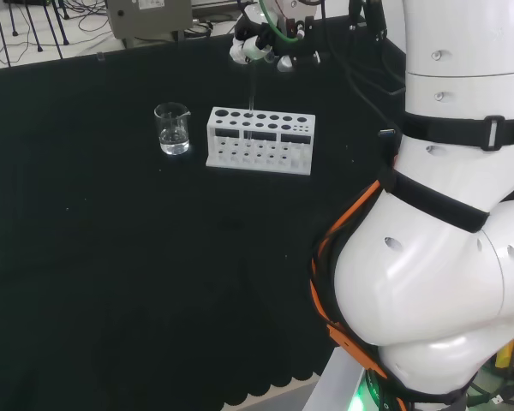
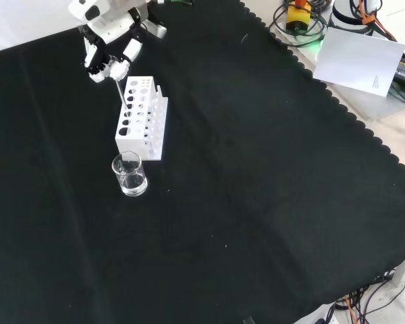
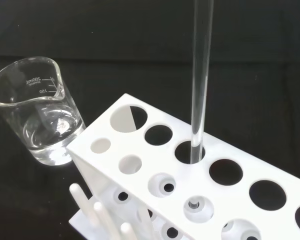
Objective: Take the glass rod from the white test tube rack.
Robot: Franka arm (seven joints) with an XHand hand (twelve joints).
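The white test tube rack (image 1: 259,152) (image 2: 156,128) (image 3: 146,152) stands on the black cloth, with two rows of round holes in its top. A clear glass rod (image 1: 251,94) (image 2: 120,91) (image 3: 200,75) rises upright from a hole in the rack's far row in the head view. Its lower end is still inside that hole in the wrist view. The hand (image 1: 261,43) (image 2: 106,44) is above the rack, its fingers pinched on the rod's upper end.
A small glass beaker (image 1: 172,128) (image 2: 129,174) (image 3: 37,112) with a little clear liquid stands close beside the rack's end. The arm's white links (image 1: 445,214) rise at the head view's right. A paper sheet (image 2: 361,59) lies past the cloth's scalloped edge.
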